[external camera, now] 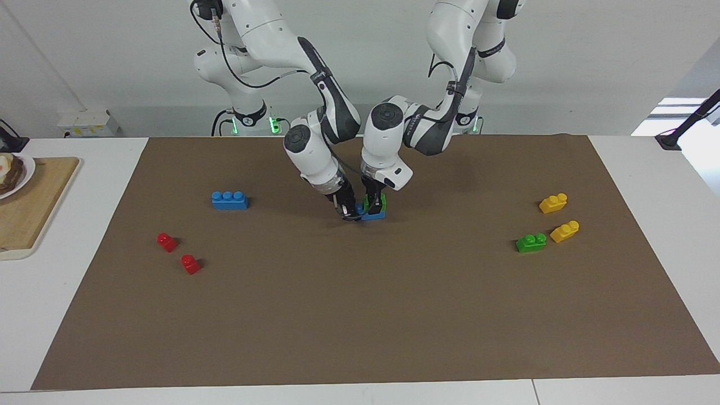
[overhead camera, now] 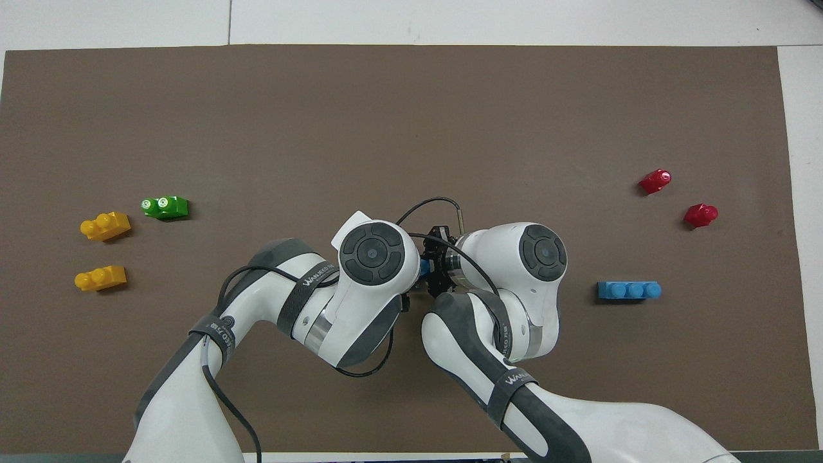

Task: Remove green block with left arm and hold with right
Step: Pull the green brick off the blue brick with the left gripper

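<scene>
1. Sitting mid-table on the brown mat (external camera: 360, 315), the green block (external camera: 382, 200) is pressed onto the top of a blue brick (external camera: 376, 214), at that brick's end toward the left arm's side.
2. I take the two hands to be crowded together there because one has to pin the base while the other pulls the top piece free.
3. From the facing view, the left hand (external camera: 374, 203) comes almost straight down on the green block and is still closing around it, dark fingers on either side of the green.
4. That upright approach suits a lift straight off the studs, I would judge.
5. Slanting in from the right arm's side, the right hand (external camera: 350, 212) looks clamped on the blue brick's end low at the mat, which should keep the base from rising with the block.
6. In the overhead view both wrists cover the joint; only a sliver of blue (overhead camera: 424, 267) shows between them and the green block is hidden there entirely.
7. Whether the block has separated from the studs at all I cannot tell, as the fingers mask the seam.
8. Toward the left arm's end lie a loose green twin (external camera: 531, 242) and two yellow bricks (external camera: 553, 202).
9. Toward the right arm's end lie another blue brick (external camera: 229, 199) and two red pieces (external camera: 167, 241).
</scene>
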Robot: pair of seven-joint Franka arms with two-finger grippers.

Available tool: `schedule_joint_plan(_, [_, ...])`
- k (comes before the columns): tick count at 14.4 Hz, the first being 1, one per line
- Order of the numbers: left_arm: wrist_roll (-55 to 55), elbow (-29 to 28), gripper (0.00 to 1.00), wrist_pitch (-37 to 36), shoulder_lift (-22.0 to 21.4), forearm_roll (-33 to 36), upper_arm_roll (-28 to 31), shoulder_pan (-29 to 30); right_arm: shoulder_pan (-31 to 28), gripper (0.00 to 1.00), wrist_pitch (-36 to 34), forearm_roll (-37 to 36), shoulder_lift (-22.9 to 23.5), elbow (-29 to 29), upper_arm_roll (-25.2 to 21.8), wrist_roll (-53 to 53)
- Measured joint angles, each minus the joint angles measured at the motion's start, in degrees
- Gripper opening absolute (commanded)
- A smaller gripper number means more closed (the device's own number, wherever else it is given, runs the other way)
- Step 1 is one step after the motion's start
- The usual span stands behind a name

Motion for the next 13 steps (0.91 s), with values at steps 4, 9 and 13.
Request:
schedule_joint_plan(4, [0.0,0.2,0.22,-0.1,-0.2,0.2,0.4,0.1,0.0,0.0,0.1,0.0,0.0,0.0,0.1,-0.3])
schedule_joint_plan(9, [0.6,0.3,0.21,-1.3,-2.1,0.2,0.6,0.5,0.0,0.0,0.3,0.1,0.0,0.1,0.1,-0.5])
schedule_joint_plan(13, [5.2,0.6,0.21,-5.8,-5.3,0.2,1.1,3.2,0.0,0.0,0.3,0.1,0.1,0.1,0.0,-0.8])
